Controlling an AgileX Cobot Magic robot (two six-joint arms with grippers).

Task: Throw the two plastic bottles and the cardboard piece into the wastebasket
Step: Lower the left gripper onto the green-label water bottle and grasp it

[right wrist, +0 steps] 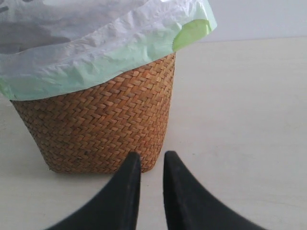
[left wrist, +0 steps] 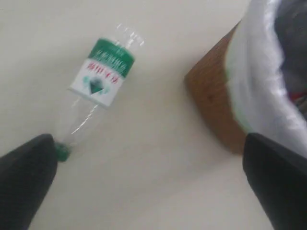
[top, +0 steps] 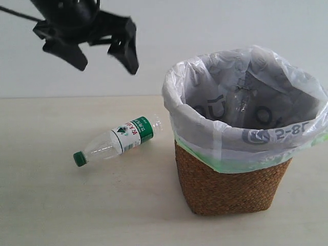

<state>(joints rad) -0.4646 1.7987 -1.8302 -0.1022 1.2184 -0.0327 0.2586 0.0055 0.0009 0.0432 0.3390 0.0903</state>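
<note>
On the table (top: 51, 215), the basket (top: 233, 187) stands right of centre, its bag (top: 246, 133) flopping over the rim. My left gripper (top: 106, 65) hangs spread wide and empty high above the green-capped bottle (top: 115, 141), which lies on its side just left of the basket. Round and light, it may roll as I pinch, and swinging it over could snag the bag. My right gripper (right wrist: 150, 155), nearly clenched on nothing, faces the basket's base.
</note>
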